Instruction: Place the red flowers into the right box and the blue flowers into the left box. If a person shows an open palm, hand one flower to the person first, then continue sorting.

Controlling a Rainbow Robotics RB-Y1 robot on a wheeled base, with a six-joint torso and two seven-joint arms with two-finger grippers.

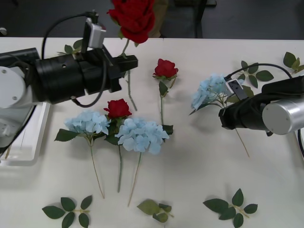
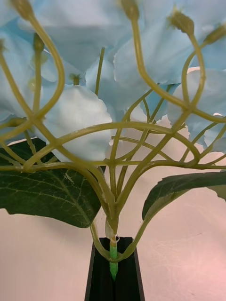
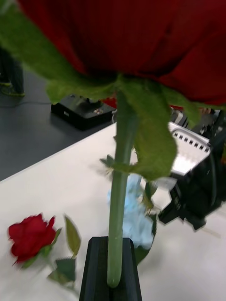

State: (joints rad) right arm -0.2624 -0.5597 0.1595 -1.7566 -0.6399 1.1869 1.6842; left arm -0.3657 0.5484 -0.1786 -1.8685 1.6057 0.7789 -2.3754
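The white table (image 1: 199, 156) holds flowers, and the left box (image 1: 28, 142) sits at its left edge. The left gripper (image 1: 129, 62) is lifted above the table, pinched tight on the stem of a big red rose (image 1: 134, 16) that stands up over it. The right gripper (image 1: 227, 116) is low on the right, closed on the stem of a blue flower (image 1: 209, 90); that bloom seems to rest on the table just beyond it.

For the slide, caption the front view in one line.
Left gripper lifts a red rose by its stem while the right gripper holds a blue hydrangea at the table.
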